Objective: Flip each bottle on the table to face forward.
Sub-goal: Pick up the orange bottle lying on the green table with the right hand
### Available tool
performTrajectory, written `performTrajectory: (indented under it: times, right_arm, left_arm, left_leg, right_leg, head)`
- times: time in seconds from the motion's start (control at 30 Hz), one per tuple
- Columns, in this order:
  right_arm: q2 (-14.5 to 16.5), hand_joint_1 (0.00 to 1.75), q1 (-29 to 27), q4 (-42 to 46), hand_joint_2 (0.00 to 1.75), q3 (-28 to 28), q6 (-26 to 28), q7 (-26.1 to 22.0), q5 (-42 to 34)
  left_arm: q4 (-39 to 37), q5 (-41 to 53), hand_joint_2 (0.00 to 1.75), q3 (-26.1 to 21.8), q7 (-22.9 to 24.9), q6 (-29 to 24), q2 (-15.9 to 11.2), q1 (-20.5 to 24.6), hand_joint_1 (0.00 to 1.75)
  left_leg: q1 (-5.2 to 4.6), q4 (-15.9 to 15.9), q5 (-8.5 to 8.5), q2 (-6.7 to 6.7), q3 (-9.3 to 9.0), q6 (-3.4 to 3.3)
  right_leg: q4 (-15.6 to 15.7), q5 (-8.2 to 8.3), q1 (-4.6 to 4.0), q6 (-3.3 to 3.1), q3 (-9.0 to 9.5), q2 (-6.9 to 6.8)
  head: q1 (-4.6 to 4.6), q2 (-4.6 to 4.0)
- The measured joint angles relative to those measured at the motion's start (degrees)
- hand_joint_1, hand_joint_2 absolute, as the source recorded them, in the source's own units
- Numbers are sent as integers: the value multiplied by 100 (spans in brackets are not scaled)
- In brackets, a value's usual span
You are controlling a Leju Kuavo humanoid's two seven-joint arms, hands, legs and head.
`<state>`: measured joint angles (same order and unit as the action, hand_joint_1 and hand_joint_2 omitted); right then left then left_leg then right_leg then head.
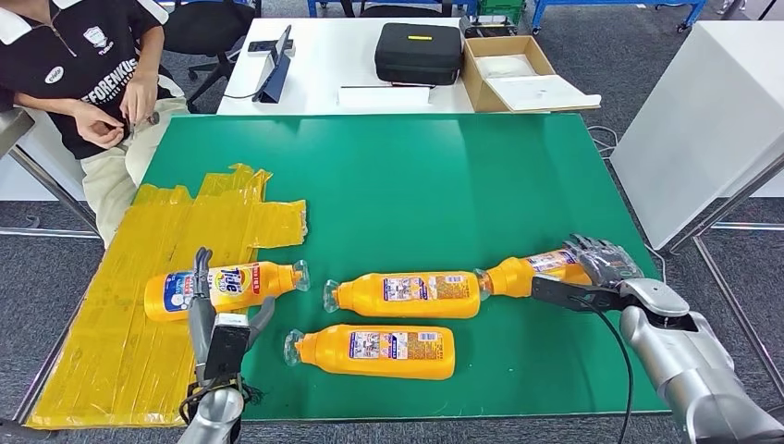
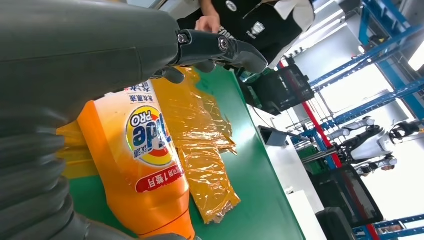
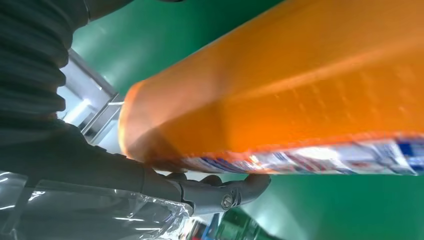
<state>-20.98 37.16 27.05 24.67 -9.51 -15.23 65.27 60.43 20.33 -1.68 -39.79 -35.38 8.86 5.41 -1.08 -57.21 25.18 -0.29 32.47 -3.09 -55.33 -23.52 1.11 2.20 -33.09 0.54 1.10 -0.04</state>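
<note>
Several orange detergent bottles lie on the green table (image 1: 416,176). The left bottle (image 1: 226,287) shows its Tide front label (image 2: 147,142) and rests on yellow tape. My left hand (image 1: 220,328) hovers at its near side with fingers (image 2: 220,47) spread over it, gripping nothing. The middle bottle (image 1: 407,294) and the near bottle (image 1: 374,350) show small-print back labels. My right hand (image 1: 601,264) grips the base end of the right bottle (image 1: 532,273); in the right wrist view this bottle (image 3: 300,100) sits tilted on edge, with a finger (image 3: 225,192) under it.
A wrinkled yellow tape patch (image 1: 120,305) covers the table's left part. A person (image 1: 83,65) sits at the far left corner. Behind stands a white table with a black case (image 1: 418,51) and a cardboard box (image 1: 518,69). A white cabinet (image 1: 712,120) stands to the right.
</note>
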Motion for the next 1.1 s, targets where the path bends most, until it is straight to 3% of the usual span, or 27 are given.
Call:
performTrajectory:
  times: [0.3,0.43,0.47,0.57,0.6,0.63,1.1]
  right_arm:
    - [-84,0,185,13,175,342,-633,-167,-276]
    - [-188,4,194,35,175,589,-1204,-320,-674]
    - [-232,17,194,54,175,674,-1301,-339,-796]
    - [-355,137,212,118,175,941,-1408,-326,-1071]
    - [-381,167,219,133,175,1022,-1413,-308,-1117]
    - [-403,174,227,145,175,1094,-1419,-290,-1150]
    - [-556,175,323,214,175,1573,-1484,-221,-1279]
  left_arm:
    - [-125,-111,175,4,-27,-69,-3,60,0]
    - [-155,-250,175,32,-29,-129,-11,73,0]
    - [-163,-302,175,46,-29,-159,-18,74,0]
    - [-178,-468,175,111,-29,-252,-48,75,0]
    - [-181,-514,175,133,-30,-274,-60,75,0]
    - [-186,-551,175,153,-31,-290,-72,76,0]
    - [-287,-666,175,304,-32,-326,-138,98,0]
  left_leg:
    - [0,0,1,1,-13,0]
    - [-1,0,-1,-9,-14,-1]
    - [-1,0,-1,-12,-13,-1]
    - [-1,0,-1,-14,-12,-1]
    - [-1,0,-1,-14,-12,-1]
    - [-1,0,-1,-14,-12,-1]
    - [-3,0,0,-23,-13,-2]
  right_leg:
    - [2,0,0,0,14,0]
    - [2,0,0,0,17,-7]
    - [2,0,0,0,18,-8]
    - [2,0,0,0,19,-10]
    - [2,-1,0,1,19,-10]
    - [2,-1,0,1,19,-10]
    - [9,-1,1,1,25,-18]
  head:
    - [-1,1]
    - [2,1]
    - [1,1]
    - [-1,2]
    - [0,1]
    - [0,1]
    - [0,1]
